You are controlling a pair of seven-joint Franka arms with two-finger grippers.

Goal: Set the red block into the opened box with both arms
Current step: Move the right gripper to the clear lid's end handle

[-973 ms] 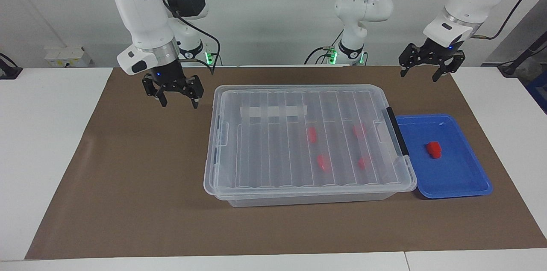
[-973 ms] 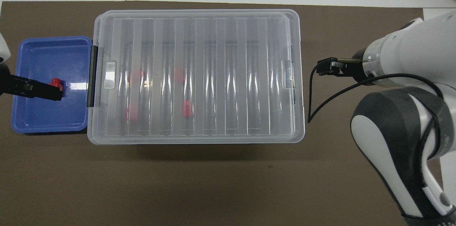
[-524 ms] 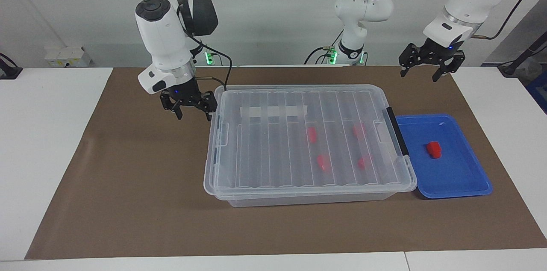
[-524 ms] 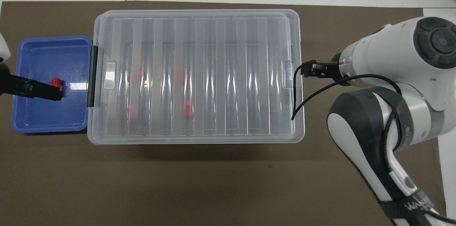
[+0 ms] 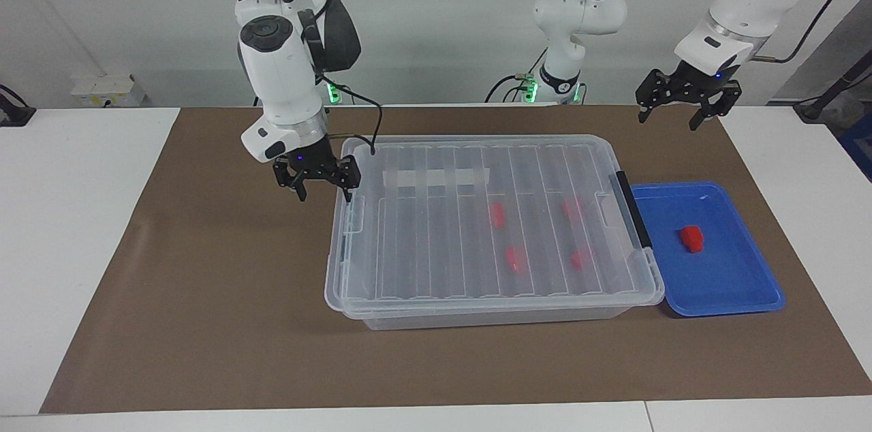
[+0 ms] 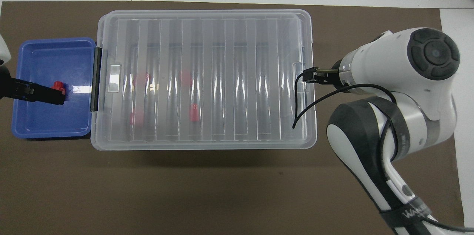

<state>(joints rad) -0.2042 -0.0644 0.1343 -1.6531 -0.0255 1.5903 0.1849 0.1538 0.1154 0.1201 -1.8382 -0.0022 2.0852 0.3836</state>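
The red block (image 5: pixel 692 238) (image 6: pixel 57 86) lies in a shallow blue tray (image 5: pixel 732 296) beside the box's black-handled end. The box (image 5: pixel 422 241) (image 6: pixel 259 79) is a large clear bin in the middle of the mat, with its ribbed lid covering it. Several more red blocks show through the lid. My right gripper (image 5: pixel 325 197) hangs open just off the box's end toward the right arm's end of the table, close by the clear latch tab (image 5: pixel 353 214). It holds nothing. My left gripper (image 5: pixel 667 122) waits open and empty, raised over the tray.
A brown mat (image 5: pixel 204 296) covers the table's middle, with white tabletop at both ends. A black handle (image 5: pixel 633 210) runs along the box end beside the tray. A black cable (image 6: pixel 307 103) from the right arm drapes over the lid's corner.
My right gripper has come down and moved in toward the box's end, from over the bare mat to right beside the lid. The left arm, box and blocks have not moved.
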